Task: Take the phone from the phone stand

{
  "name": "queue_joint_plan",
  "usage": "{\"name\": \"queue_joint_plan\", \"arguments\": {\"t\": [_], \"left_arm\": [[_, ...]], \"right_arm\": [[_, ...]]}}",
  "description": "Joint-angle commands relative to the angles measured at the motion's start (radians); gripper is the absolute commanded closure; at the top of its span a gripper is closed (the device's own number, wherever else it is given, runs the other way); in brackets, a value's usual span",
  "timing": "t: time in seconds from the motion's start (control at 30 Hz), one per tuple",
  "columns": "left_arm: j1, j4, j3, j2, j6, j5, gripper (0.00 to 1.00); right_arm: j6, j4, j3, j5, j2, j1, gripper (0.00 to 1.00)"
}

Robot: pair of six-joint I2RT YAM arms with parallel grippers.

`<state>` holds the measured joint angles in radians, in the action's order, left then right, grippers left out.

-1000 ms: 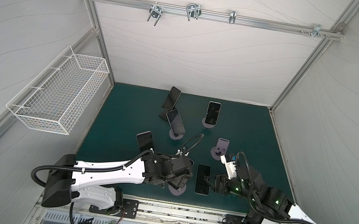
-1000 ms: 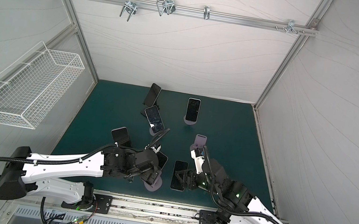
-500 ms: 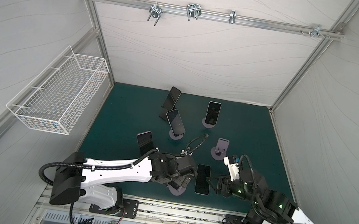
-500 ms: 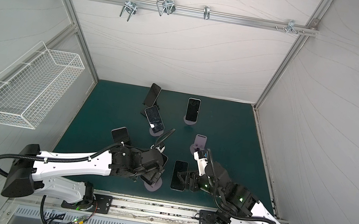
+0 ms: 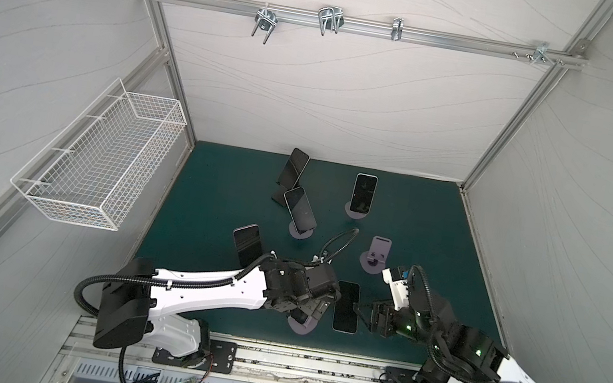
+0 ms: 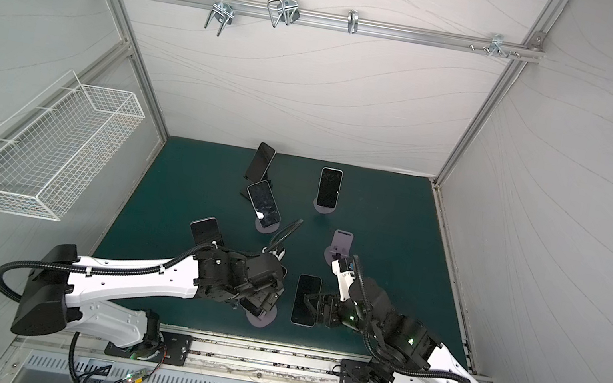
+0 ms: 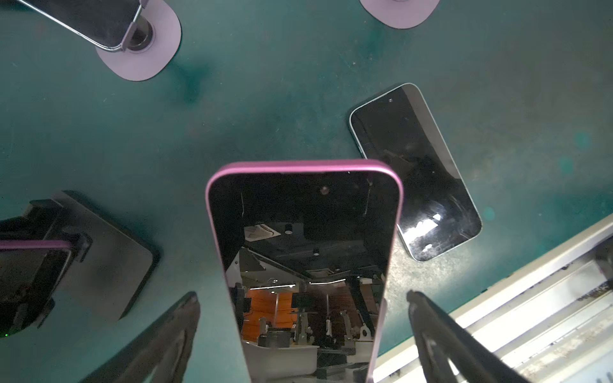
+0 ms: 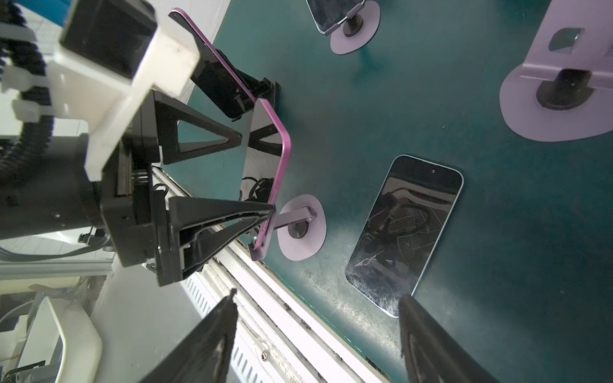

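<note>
**Left jaws spread wide around the phone on its stand**

The green mat (image 5: 205,234) lies beneath both grippers. The left gripper (image 7: 302,294) is spread wide and grips nothing; its fingers (image 7: 166,335) flank the purple-edged phone (image 7: 303,232); the left wrist view shows a gap on each side, though in the right wrist view one tip sits right at the phone's edge. The right gripper (image 8: 317,295) is partly spread and empty; it hovers over the flat phone (image 8: 404,232), whose near end lies just beside one fingertip. The purple-edged phone leans between the left jaws on its phone stand (image 8: 300,238); the lavender base sits just beyond the left fingertips.
</note>
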<state>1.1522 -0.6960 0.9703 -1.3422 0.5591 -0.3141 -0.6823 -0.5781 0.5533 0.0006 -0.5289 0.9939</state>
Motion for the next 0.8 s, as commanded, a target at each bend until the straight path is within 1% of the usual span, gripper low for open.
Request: {"name": "queue_joint_plan", "arguments": {"t": [0.0,0.37,0.77], "left_arm": [[-0.011,0.029,0.041,-0.018,-0.007,0.013,0.01],[-0.032,0.071,0.036,-0.033,-0.011,0.046,0.03],[-0.055,0.059,0.040,-0.054,-0.019,0.051,0.06]], "right_arm": [[-0.012,-0.018,-0.007,0.013,0.003,0.006,0.23],[-0.017,0.017,-0.020,0.006,-0.016,0.006,0.23],[-0.004,0.076,-0.015,0.000,-0.080,0.006,0.22]]}}
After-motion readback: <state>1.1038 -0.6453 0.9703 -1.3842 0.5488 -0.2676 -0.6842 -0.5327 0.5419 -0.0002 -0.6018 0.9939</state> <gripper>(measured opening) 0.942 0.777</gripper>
